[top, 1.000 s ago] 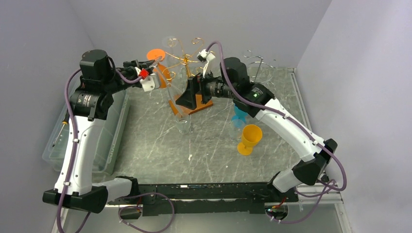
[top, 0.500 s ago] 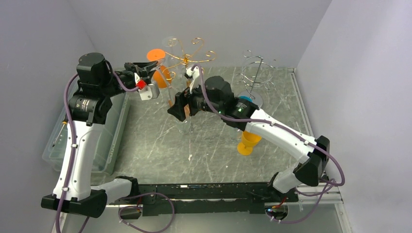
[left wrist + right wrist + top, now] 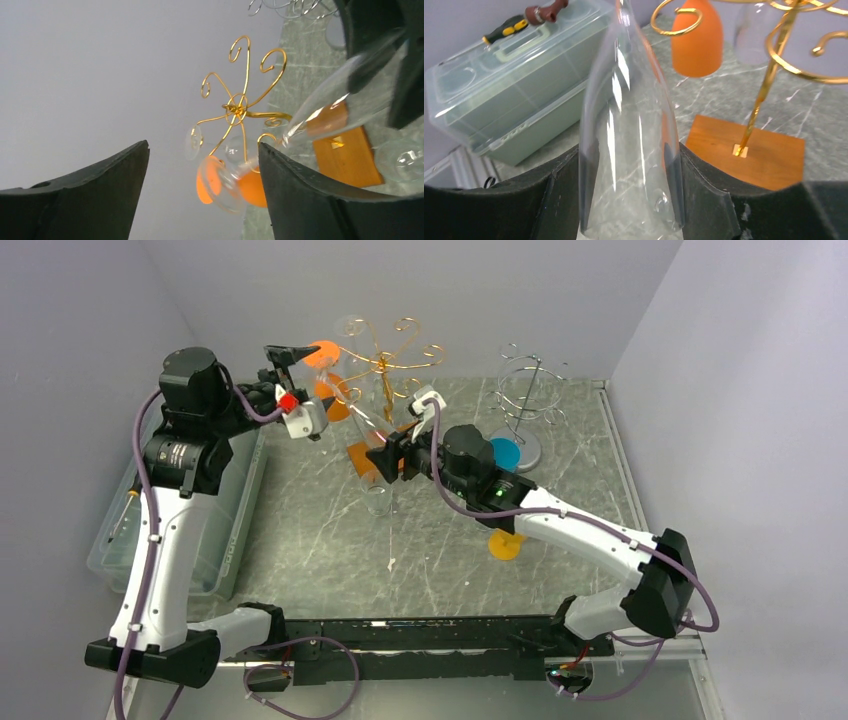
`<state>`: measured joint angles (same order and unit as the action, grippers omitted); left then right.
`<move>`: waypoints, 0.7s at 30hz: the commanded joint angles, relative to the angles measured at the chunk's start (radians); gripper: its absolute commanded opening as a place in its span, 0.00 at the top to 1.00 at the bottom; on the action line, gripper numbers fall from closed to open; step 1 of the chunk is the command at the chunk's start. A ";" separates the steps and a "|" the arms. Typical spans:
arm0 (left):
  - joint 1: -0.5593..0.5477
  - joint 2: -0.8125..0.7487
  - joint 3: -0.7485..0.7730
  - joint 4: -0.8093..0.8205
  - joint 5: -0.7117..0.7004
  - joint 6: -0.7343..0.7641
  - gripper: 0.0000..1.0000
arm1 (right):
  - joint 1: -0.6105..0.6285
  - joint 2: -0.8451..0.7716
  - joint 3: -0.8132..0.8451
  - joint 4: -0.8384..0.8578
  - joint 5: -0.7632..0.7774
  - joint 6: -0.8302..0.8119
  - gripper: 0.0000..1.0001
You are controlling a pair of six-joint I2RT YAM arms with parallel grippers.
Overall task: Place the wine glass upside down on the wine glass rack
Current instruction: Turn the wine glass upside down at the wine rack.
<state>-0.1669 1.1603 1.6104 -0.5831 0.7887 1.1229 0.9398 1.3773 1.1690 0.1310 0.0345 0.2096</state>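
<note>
Right gripper is clamped on the bowl of the tall clear glass flute, with a black finger pressed against each side. Left gripper stands wide apart and grips nothing. The flute's round foot lies just beyond its fingertips, and whether it touches one cannot be told. The flute is held in the air at a tilt, foot raised toward the left gripper and bowl low over the rack's base, hanging on no hook.

Everything rests on the grey marbled table. Along its left edge sits a translucent plastic storage bin with a yellow-and-black-handled screwdriver lying on its lid. At the back middle rises the gold wire rack with curled hooks, on a square orange wooden base. To its right is a silver wire rack on a round foot.

An orange plastic glass hangs upside down from a gold hook. A blue plastic glass sits beside the silver rack, partly hidden by the right arm. The same arm covers most of a yellow goblet. A small clear glass stands just in front of the wooden base.
</note>
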 commanded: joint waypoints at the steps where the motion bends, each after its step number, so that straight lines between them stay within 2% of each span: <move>1: 0.000 -0.002 0.049 0.056 -0.010 -0.222 0.10 | -0.009 0.015 0.001 0.165 0.066 -0.016 0.46; 3: 0.000 0.007 0.072 0.034 -0.037 -0.274 0.05 | -0.012 0.031 -0.009 0.187 0.077 -0.004 0.47; 6: 0.000 0.018 0.096 0.013 -0.086 -0.344 0.03 | -0.024 0.048 -0.036 0.246 0.082 0.022 0.48; 15: 0.000 -0.001 0.058 -0.046 -0.151 -0.442 0.06 | -0.033 0.043 -0.070 0.242 0.035 0.058 0.54; 21: 0.001 0.034 0.093 -0.170 -0.275 -0.651 0.13 | -0.033 -0.029 -0.053 0.201 0.021 0.050 0.54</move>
<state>-0.1673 1.1755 1.6699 -0.6483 0.6128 0.6556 0.9085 1.4429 1.0924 0.2775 0.0738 0.2543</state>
